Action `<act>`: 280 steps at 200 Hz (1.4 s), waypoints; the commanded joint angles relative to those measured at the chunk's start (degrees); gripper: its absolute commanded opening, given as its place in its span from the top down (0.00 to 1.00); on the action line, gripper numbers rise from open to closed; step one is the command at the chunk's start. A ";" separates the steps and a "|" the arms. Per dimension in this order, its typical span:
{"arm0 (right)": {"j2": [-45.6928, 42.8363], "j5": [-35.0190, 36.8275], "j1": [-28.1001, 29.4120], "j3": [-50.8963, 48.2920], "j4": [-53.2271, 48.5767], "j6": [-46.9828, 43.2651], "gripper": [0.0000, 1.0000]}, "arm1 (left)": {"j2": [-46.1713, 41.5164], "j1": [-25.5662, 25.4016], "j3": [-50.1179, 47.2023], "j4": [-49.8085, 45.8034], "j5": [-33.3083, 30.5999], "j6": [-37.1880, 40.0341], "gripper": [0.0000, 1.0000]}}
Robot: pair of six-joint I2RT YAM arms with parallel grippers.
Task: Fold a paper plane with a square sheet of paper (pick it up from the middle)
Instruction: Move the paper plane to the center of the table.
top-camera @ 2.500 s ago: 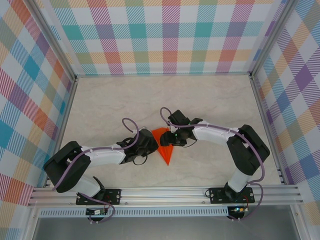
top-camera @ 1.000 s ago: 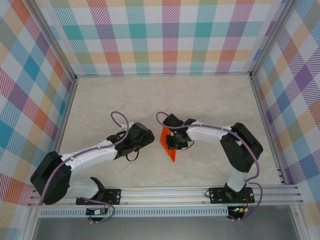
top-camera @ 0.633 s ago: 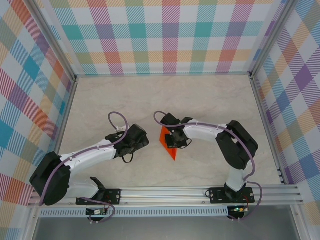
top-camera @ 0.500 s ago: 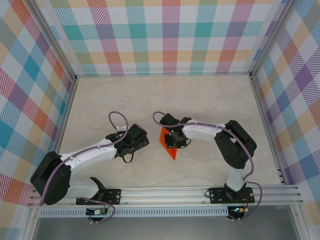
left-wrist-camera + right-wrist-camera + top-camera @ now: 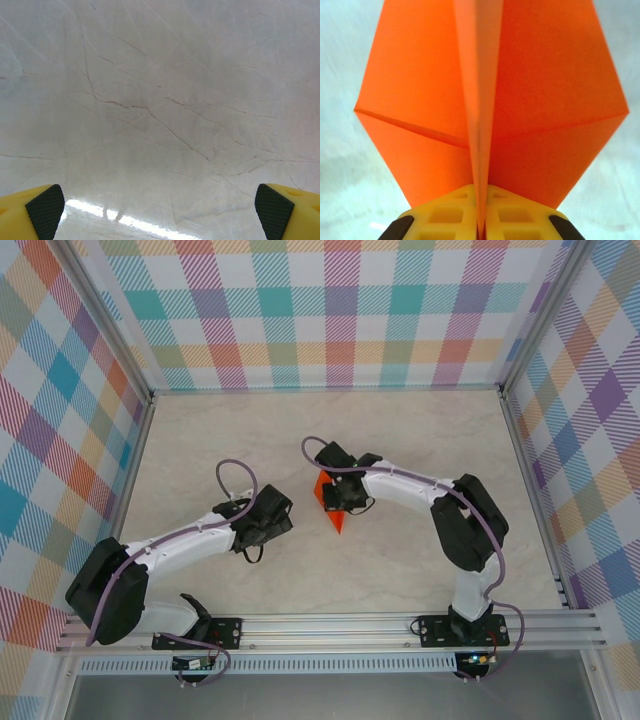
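Observation:
The orange square sheet of paper [image 5: 334,516] is folded into a narrow pointed paper plane, its tip toward the near edge. My right gripper [image 5: 336,496] sits over its wide end. In the right wrist view the right gripper [image 5: 480,202] is shut on the plane's centre crease [image 5: 479,125], and the two wings [image 5: 550,100] spread to either side. Whether the plane touches the table I cannot tell. My left gripper [image 5: 264,523] stands apart to the left of the paper. In the left wrist view the left gripper [image 5: 160,210] is wide open over bare table, its fingers [image 5: 44,210] holding nothing.
The pale marble-patterned table [image 5: 400,440] is fenced by checked walls [image 5: 330,310] at the back and both sides. An aluminium rail [image 5: 330,625] carrying both arm bases runs along the near edge.
The right gripper has carried the paper plane a little toward the back of the table. The left gripper has finished opening and moved away to the left of the paper.

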 commanded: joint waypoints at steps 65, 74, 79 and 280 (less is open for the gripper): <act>14.16 0.23 -5.83 15.22 -2.40 -3.84 0.90 | -0.70 0.74 1.25 -4.06 -1.55 0.42 0.00; 15.06 0.13 -5.95 15.71 -2.48 -3.69 0.90 | -0.70 0.74 1.23 -4.22 -1.56 0.42 0.00; 15.29 0.03 -5.96 15.85 -2.53 -3.58 0.90 | -0.78 0.75 1.16 -4.29 -1.53 0.42 0.00; -16.05 15.31 -11.02 6.05 -2.13 -5.93 0.05 | -6.47 9.60 15.67 -11.25 -22.67 21.31 0.00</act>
